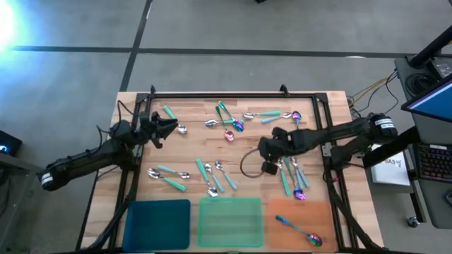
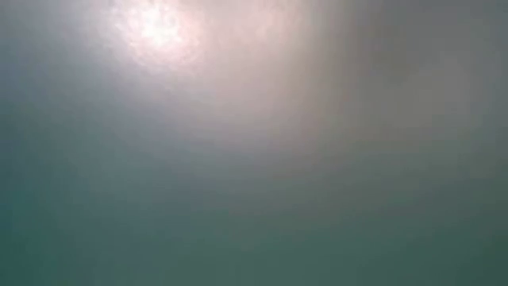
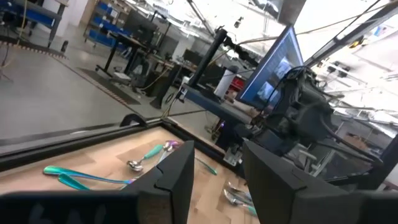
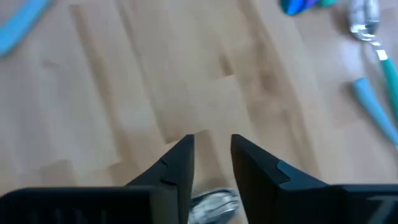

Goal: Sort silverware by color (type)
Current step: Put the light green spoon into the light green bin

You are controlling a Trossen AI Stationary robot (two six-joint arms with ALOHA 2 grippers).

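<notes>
Wood bench point(image 1: 191, 141) carries scattered spoons point(image 1: 212, 173). My right gripper point(image 4: 210, 152) hovers mid-bench, fingers narrow gap, holding nothing. Spoon bowl point(image 4: 214, 204) lies directly under fingers. Left gripper point(image 1: 169, 127) near left edge, part open, empty.

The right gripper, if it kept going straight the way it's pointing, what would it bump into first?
Probably just the bare wooden table. The right gripper points down at it with its fingers slightly apart and nothing between them. A silver spoon bowl lies by the fingers, and how close is unclear.
</notes>
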